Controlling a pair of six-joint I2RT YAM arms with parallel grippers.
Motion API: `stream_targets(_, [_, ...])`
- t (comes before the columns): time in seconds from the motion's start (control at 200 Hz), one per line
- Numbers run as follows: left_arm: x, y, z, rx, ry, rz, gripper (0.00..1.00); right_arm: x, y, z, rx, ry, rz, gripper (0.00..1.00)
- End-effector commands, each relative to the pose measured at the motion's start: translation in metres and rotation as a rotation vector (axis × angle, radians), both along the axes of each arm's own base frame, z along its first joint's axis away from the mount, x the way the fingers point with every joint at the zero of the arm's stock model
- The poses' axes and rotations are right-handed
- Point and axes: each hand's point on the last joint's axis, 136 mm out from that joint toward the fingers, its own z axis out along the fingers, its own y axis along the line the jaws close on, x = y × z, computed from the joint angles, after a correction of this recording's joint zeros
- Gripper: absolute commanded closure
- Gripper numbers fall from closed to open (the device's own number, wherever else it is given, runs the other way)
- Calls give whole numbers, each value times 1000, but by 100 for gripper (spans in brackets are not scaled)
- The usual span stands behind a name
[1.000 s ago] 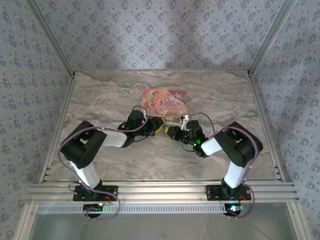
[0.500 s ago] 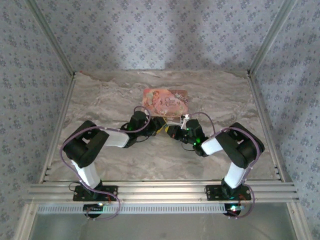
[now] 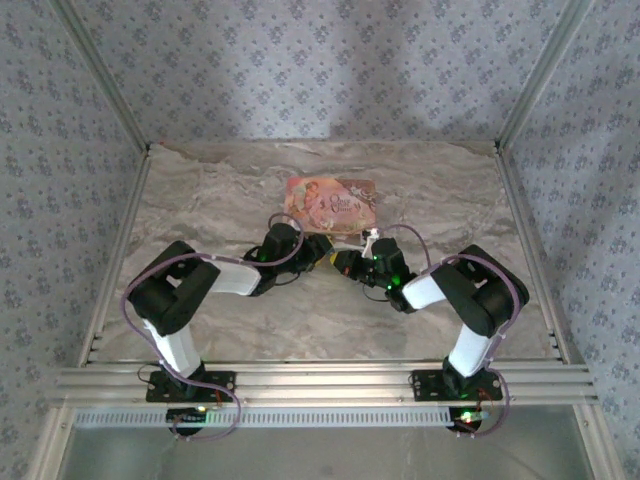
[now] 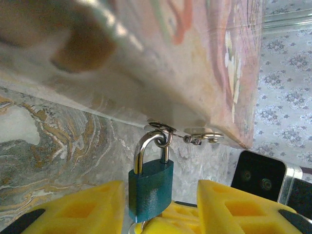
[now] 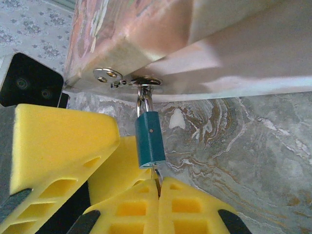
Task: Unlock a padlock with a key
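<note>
The padlock (image 4: 150, 187) is a small teal block with a silver shackle, which is hooked through a metal hasp (image 5: 146, 81) on the lower edge of the pink box (image 4: 195, 58), so it hangs just above the marbled table (image 4: 58, 141). The left end effector (image 4: 160, 204) is spread open, with 1 yellow finger on each side of the lock body. The right end effector (image 5: 158, 192) is pinched closed on the key (image 5: 157, 174), a thin metal sliver at the lock's underside.

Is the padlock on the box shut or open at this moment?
Shut. In the left wrist view both legs of the shackle enter the padlock body, looped through a ring on the box.
</note>
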Motion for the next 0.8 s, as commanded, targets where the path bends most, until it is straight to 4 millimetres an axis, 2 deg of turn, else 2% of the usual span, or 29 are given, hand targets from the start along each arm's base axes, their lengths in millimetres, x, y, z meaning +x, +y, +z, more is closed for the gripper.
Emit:
stream_targets(0.0, [-18, 5, -42, 72, 160, 13, 57, 9, 9, 31, 83, -50, -4, 100])
stream_targets(0.21, [-17, 1, -43, 66, 169, 16, 64, 11, 9, 33, 106, -28, -23, 100])
stream_targets(0.545, [-16, -1, -40, 53, 165, 16, 86, 12, 8, 42, 147, -24, -25, 100])
stream_targets(0.675, [-16, 0, -37, 46, 169, 23, 92, 10, 3, 37, 127, -14, -33, 89])
stream_targets(0.794, [-15, -1, -33, 35, 169, 29, 93, 8, -3, 33, 112, -12, -38, 78])
